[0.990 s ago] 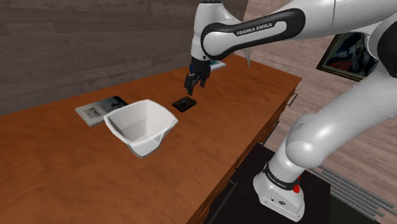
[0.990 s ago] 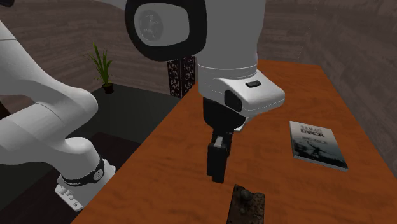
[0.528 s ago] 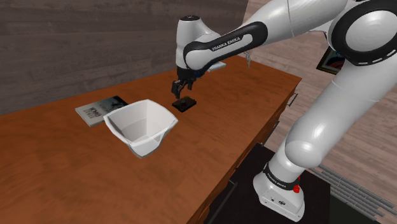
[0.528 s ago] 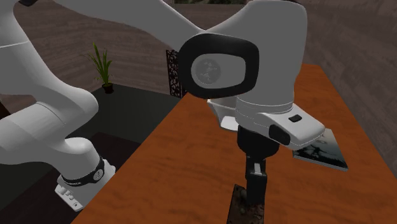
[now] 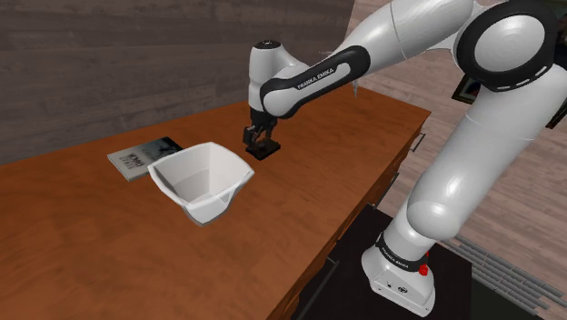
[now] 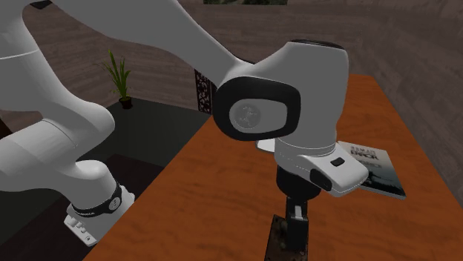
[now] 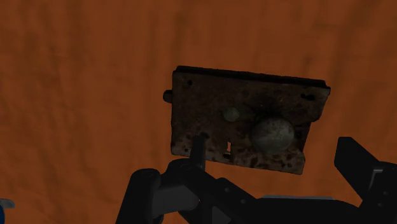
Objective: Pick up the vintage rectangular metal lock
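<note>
The lock [image 7: 245, 118] is a rusty dark rectangular plate with a round grey knob, lying flat on the brown wooden table [image 5: 300, 191]. In the wrist view my gripper [image 7: 251, 170] is open, and its two black fingers [image 7: 357, 164] stand wide apart just over the plate's near edge. Seen from the shoulder view, the gripper [image 5: 258, 142] hangs low right over the lock [image 5: 269, 152], just past the white bowl. The second exterior view shows the lock [image 6: 279, 239] at the bottom edge, partly hidden behind the hand [image 6: 297, 226].
A white angular bowl [image 5: 202, 179] stands close to the lock on the shoulder view's left. A book [image 5: 144, 156] lies behind it, also the book [image 6: 371, 169]. A potted plant [image 6: 119, 78] stands off the table. The table edge [image 5: 363, 205] runs toward the stand.
The arm has swung toward the shoulder view's left and come down, bringing the gripper from above and beside the lock to directly over it. The lock has not moved.
</note>
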